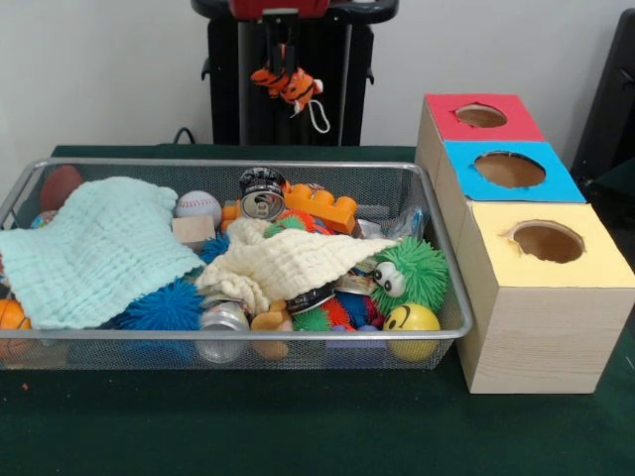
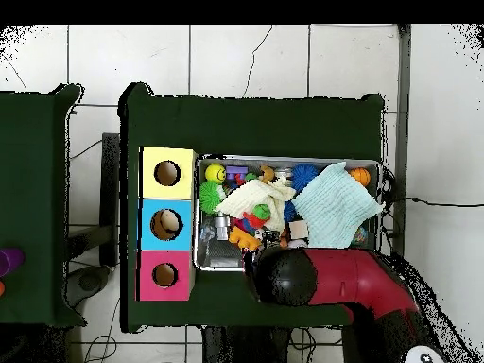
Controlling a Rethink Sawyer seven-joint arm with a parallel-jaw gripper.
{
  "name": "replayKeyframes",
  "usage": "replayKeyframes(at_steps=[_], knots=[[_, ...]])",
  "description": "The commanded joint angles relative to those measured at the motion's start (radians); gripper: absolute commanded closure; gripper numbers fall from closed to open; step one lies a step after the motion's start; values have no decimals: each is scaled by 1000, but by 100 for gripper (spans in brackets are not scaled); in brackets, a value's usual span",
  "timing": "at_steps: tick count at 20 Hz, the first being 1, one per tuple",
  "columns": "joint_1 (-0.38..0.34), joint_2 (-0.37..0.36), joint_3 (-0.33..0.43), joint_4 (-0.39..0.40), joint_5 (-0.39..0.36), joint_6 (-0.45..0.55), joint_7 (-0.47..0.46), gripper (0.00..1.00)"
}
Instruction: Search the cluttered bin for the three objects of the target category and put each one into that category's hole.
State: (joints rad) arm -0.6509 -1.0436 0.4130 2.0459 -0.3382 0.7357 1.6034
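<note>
I see the gripper [image 1: 288, 81] raised above the far edge of the wire bin [image 1: 451, 297], its fingers closed on a small orange and black striped plush toy [image 1: 290, 85] that hangs clear of the clutter, a white loop dangling from its side. From overhead the red and black arm [image 2: 350, 282] covers the bin's far edge, so I can't make out the toy or the fingers there.

The bin sits on the dark green table [image 1: 298, 426]. Inside it I note:
- a pale mint cloth [image 1: 94, 248] draped over the left part, and a cream cloth [image 1: 288, 263] lying across the middle;
- a baseball [image 1: 198, 206] at the back beside a small wooden block [image 1: 192, 230];
- an upright can [image 1: 262, 193] with an orange plastic brick [image 1: 322, 206] just beside it;
- a blue spiky ball [image 1: 164, 307] at the front, and a second can [image 1: 223, 322] on its side against the front wall;
- a green fuzzy toy with big eyes [image 1: 412, 273] at the right end, with a yellow smiley ball [image 1: 411, 322] just in front of it.

Touching the bin's right side stands a row of three wooden boxes (each with one round hole on top): red top [image 1: 481, 116] farthest back, blue top [image 1: 508, 171] in the middle, yellow top [image 1: 546, 243] nearest the camera. Overhead, something pale shows inside the blue box's hole; I can't tell what.
</note>
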Motion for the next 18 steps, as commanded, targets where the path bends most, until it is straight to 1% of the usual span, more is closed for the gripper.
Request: replayKeyframes(at_steps=[1, 4, 7, 12, 18], knots=[[111, -76, -22, 181, 88, -35, 190, 100], [160, -72, -65, 208, 85, -97, 238, 100], [187, -60, -101, 213, 76, -134, 249, 100], [224, -44, -146, 217, 87, -166, 252, 100], [302, -23, -205, 216, 103, -206, 297, 100]])
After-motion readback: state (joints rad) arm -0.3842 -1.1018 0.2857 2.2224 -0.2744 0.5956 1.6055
